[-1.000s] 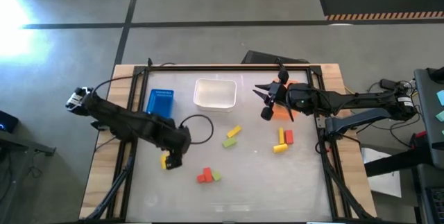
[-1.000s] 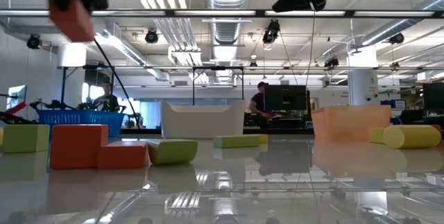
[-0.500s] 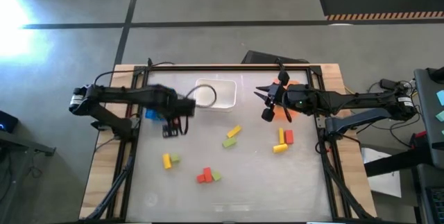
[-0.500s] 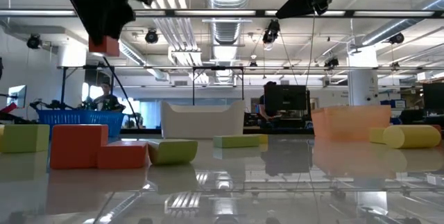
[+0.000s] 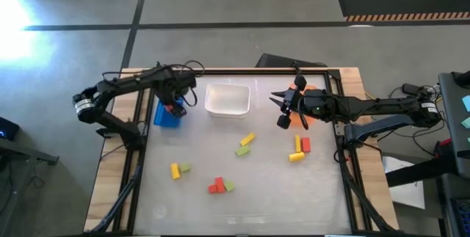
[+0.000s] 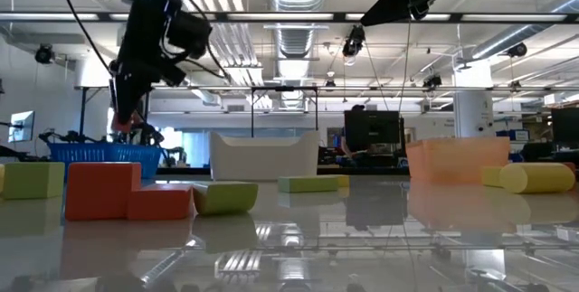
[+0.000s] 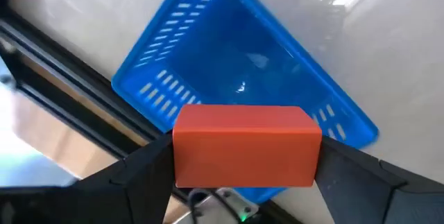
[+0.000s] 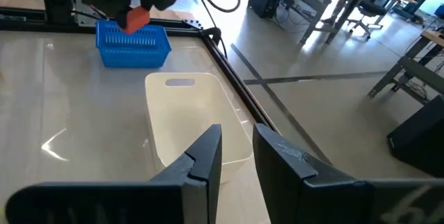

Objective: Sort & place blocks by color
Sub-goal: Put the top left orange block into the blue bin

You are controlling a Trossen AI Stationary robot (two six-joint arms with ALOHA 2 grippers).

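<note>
The left gripper hangs above the blue bin at the table's far left, its fingers clamped on the ends of a red block; from the left wrist view the block sits over the bin's near wall rather than squarely over its floor. The step in hand looks like the delivery of a red block to that bin. The next move seems to call for a small shift toward the bin's middle, then parting the fingers. The right gripper waits over the orange bin beside the white bin, fingers nearly together and holding nothing. Other blocks lie scattered on the table
</note>
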